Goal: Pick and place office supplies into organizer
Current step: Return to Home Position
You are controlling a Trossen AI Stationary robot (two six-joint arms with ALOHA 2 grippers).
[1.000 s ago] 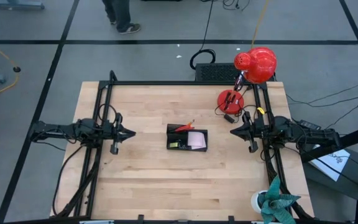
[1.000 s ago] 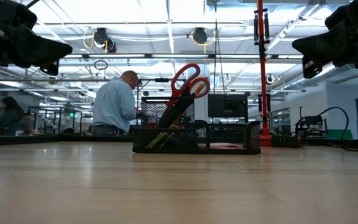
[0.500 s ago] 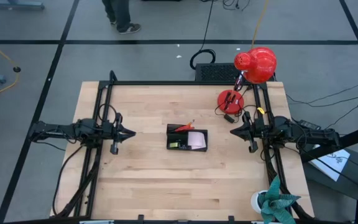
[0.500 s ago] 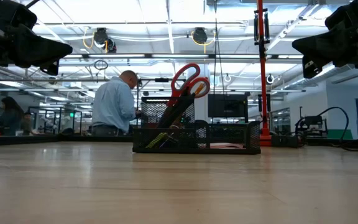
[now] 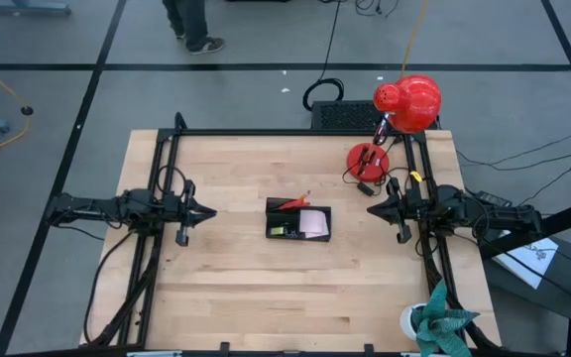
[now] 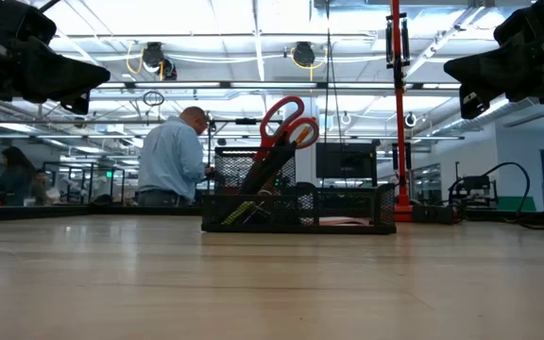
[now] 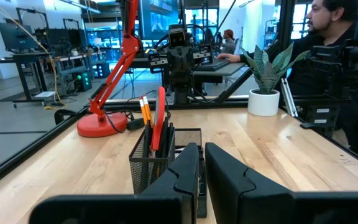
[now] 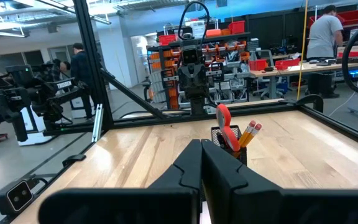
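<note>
Organizer (image 5: 298,219) mid wooden table (image 5: 236,288), red lamp (image 5: 405,102) behind, person (image 6: 173,159) beyond.

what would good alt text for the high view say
Seen from above, a black organizer sits in the middle of a wooden table, holding a pink sticky-note pad and red-handled scissors. The left gripper and right gripper hang on either side, apart from it. A red desk lamp stands at the far right corner.

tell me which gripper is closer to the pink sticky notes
Right. The right gripper hangs just off the organizer end holding the pink sticky notes; the left gripper is beyond the opposite end.
</note>
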